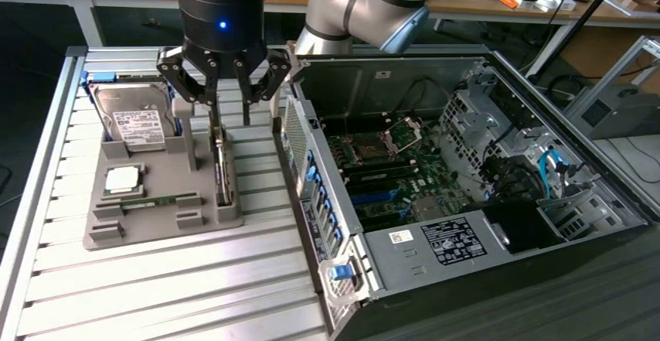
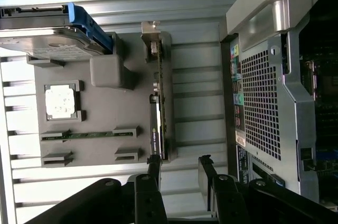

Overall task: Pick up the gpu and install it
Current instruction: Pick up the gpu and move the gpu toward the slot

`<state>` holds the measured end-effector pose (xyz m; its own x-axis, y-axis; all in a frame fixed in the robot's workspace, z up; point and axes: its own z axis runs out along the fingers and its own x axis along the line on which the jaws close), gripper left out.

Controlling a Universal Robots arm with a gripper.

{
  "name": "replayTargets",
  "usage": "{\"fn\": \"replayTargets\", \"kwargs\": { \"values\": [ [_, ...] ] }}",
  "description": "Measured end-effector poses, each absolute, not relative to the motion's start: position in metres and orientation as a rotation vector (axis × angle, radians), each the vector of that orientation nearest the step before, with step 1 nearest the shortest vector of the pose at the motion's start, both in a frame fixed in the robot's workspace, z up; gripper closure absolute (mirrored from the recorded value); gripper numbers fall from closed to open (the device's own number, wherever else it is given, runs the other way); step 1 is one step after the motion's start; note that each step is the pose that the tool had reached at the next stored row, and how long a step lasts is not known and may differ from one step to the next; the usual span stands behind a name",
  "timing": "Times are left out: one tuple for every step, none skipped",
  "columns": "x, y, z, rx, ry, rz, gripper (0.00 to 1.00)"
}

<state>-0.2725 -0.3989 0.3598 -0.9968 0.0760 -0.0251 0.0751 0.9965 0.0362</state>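
The gpu [image 1: 221,167] stands on edge in a slot of the grey holder tray [image 1: 154,225], a thin green card with a silvery end bracket. In the wrist view the gpu [image 2: 161,102] runs lengthwise away from the fingers, bracket at the far end. My gripper [image 1: 229,121] hangs open just above the card's end nearest the arm, holding nothing. In the wrist view the gripper [image 2: 179,163] has one fingertip [image 2: 154,165] in line with the card's edge and the other offset toward the computer case.
The tray also holds a hard drive [image 1: 139,121] with blue rails, a processor chip [image 1: 122,179] and a memory stick [image 1: 154,200]. The open computer case [image 1: 577,202] lies on the exterior view's right, its motherboard [image 1: 392,179] exposed. The slatted aluminium table [image 1: 185,294] extends in front.
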Motion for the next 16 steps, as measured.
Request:
{"fn": "replayTargets", "kwargs": {
  "values": [
    [-0.2725, -0.3989, 0.3595, 0.118, 3.112, 0.055, 0.58],
    [-0.2725, -0.3989, 0.3592, 0.118, 3.112, 0.055, 0.58],
    [-0.2725, -0.3989, 0.3589, 0.118, 3.112, 0.055, 0.58],
    [-0.2725, -0.3989, 0.3586, 0.118, 3.112, 0.055, 0.58],
    [-0.2725, -0.3989, 0.3584, 0.118, 3.112, 0.055, 0.58],
    [-0.2725, -0.3989, 0.3583, 0.118, 3.112, 0.055, 0.58],
    [-0.2725, -0.3989, 0.358, 0.118, 3.112, 0.055, 0.58],
    [-0.2725, -0.3989, 0.3579, 0.118, 3.112, 0.055, 0.58],
    [-0.2725, -0.3989, 0.3577, 0.118, 3.112, 0.055, 0.58],
    [-0.2725, -0.3989, 0.3575, 0.118, 3.112, 0.055, 0.58],
    [-0.2725, -0.3989, 0.3573, 0.118, 3.112, 0.055, 0.58],
    [-0.2725, -0.3989, 0.3571, 0.118, 3.112, 0.055, 0.58],
    [-0.2725, -0.3989, 0.3568, 0.118, 3.112, 0.055, 0.58],
    [-0.2725, -0.3989, 0.3567, 0.118, 3.112, 0.055, 0.58],
    [-0.2725, -0.3989, 0.3562, 0.118, 3.112, 0.055, 0.58],
    [-0.2725, -0.3989, 0.3558, 0.118, 3.112, 0.055, 0.58]
  ]
}}
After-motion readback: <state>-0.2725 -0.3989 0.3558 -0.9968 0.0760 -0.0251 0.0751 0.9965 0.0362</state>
